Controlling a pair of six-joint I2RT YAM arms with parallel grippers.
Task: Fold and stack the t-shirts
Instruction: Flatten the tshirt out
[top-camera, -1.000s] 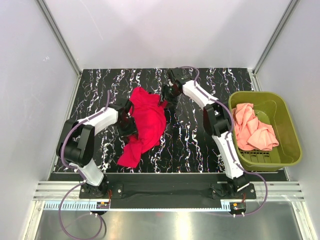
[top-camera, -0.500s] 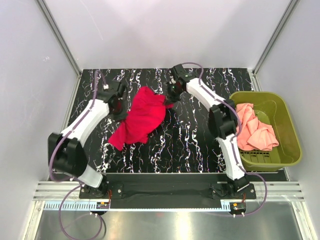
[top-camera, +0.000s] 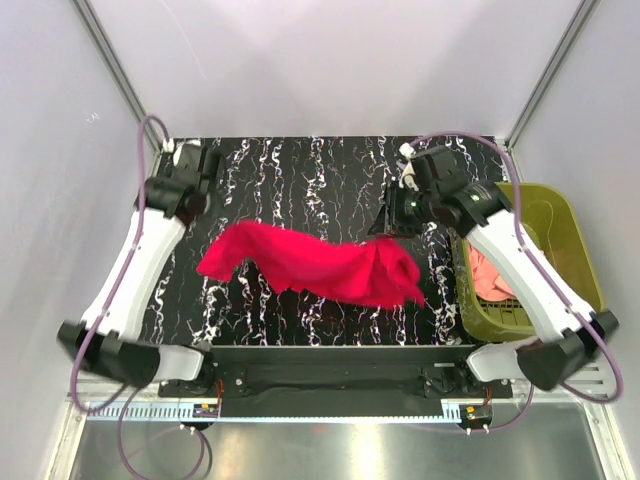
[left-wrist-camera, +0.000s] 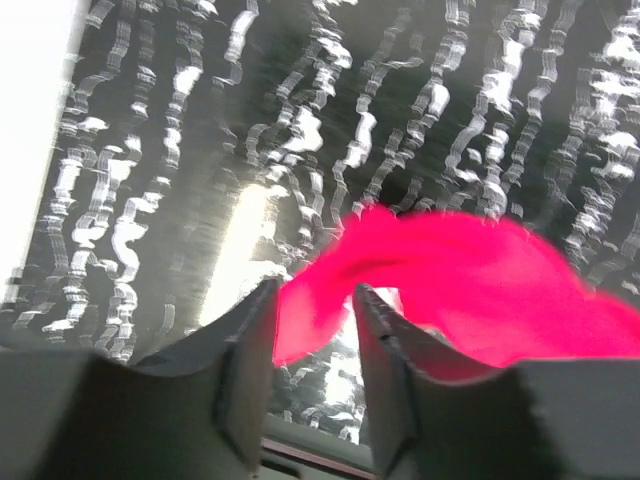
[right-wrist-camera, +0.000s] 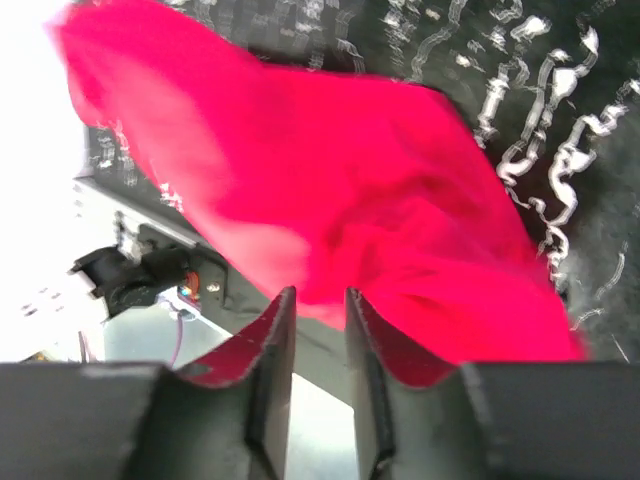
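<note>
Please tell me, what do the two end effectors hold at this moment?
Nothing: both have just let go of the red t-shirt, stretched between them above the table. The left end effector is partly open and empty, the right end effector too.

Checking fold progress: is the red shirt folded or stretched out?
Stretched out: the crimson red cloth t-shirt drops unfolded, released by left gripper and right gripper.

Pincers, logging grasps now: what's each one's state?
Left pincer: partly open, empty.
Right pincer: partly open, empty.
</note>
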